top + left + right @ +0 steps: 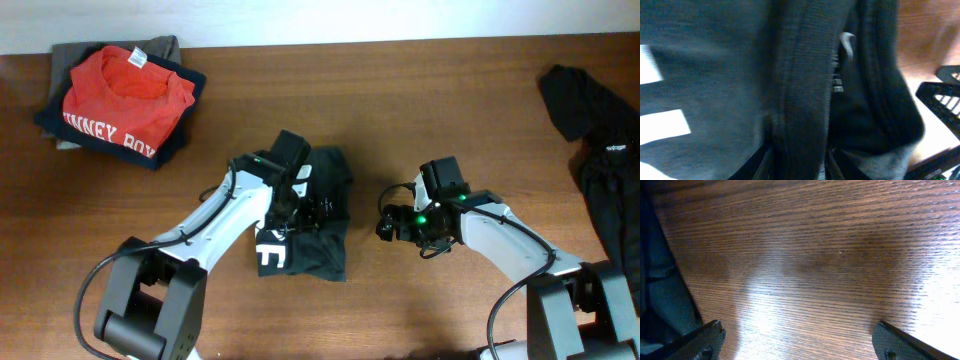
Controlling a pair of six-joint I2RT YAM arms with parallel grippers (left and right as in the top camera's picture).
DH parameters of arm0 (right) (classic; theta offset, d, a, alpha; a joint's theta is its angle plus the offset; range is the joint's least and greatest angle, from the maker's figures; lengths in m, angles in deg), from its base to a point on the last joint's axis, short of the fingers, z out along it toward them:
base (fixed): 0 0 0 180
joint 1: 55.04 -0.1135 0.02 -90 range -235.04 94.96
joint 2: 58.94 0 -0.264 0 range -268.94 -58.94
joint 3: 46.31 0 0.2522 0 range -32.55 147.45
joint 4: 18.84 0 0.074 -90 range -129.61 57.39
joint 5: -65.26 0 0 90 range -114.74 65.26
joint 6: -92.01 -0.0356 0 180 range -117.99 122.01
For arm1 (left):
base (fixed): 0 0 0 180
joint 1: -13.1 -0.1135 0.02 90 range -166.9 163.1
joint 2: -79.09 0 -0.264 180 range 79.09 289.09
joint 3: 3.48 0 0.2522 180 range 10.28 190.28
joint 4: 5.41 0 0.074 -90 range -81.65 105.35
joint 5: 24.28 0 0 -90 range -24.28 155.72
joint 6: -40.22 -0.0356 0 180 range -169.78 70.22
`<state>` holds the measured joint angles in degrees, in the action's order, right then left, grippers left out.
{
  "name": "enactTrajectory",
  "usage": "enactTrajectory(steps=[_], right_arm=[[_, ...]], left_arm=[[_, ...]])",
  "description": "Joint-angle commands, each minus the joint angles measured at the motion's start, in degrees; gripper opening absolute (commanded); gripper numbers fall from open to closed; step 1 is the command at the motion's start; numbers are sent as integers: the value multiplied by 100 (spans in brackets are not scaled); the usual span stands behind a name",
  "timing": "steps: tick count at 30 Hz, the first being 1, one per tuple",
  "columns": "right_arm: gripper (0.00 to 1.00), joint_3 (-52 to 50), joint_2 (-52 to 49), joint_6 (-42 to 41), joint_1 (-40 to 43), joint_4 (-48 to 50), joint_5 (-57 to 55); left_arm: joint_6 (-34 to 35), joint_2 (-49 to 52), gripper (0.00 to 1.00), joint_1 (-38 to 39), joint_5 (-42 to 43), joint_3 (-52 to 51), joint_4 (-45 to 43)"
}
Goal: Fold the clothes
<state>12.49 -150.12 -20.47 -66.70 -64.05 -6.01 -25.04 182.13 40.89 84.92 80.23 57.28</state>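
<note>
— Where's the dark T-shirt (322,252)?
— Middle of the bench (430,110), lying twelve to six. My left jaws are clamped on its fold. My right jaws are wide apart, with the shirt at their nine o'clock.

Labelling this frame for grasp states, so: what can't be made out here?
- Left fingers: overhead, hidden under the wrist; left wrist view, blurred T-shirt crowds them, grip unclear.
- Black garment: cut off by overhead's right edge.
- Red shirt's lettering: overhead, partly folded under.

Brown wood-grain table (420,90), pale wall (400,15) behind.
</note>
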Motion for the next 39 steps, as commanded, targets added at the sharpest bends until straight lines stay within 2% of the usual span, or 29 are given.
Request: enactTrajectory(steps=[1, 14, 20, 23, 28, 32, 34, 37, 39], right_arm=[[99, -363, -319, -52, 7, -85, -138], [99, -363, -319, -52, 7, -83, -140], [99, -363, -319, -55, 15, -61, -142], [99, -361, -317, -55, 63, -61, -140], [99, -356, -317, -55, 295, -66, -120], [99, -337, -317, 118, 452, -63, 516], [100, -249, -315, 634, 459, -83, 1279], [87, -48, -304, 726, 450, -291, 1687], [72, 76, -299, 726, 450, -369, 1770]], left_arm=[[55, 33, 32, 223, 229, 28, -57], [50, -11, 34, 1001, 522, 297, -50], [15, -267, 38, 1014, 509, 365, -9], [-83, -542, 44, 1016, 501, 420, 28], [-164, -1154, 60, 1016, 334, 437, 68], [-22, -1491, 92, 929, -767, 437, 291], [181, -1543, 92, 767, -1353, 437, 479], [199, -1508, 93, 356, -1563, 435, 686], [197, -1462, 93, 76, -1563, 431, 761]])
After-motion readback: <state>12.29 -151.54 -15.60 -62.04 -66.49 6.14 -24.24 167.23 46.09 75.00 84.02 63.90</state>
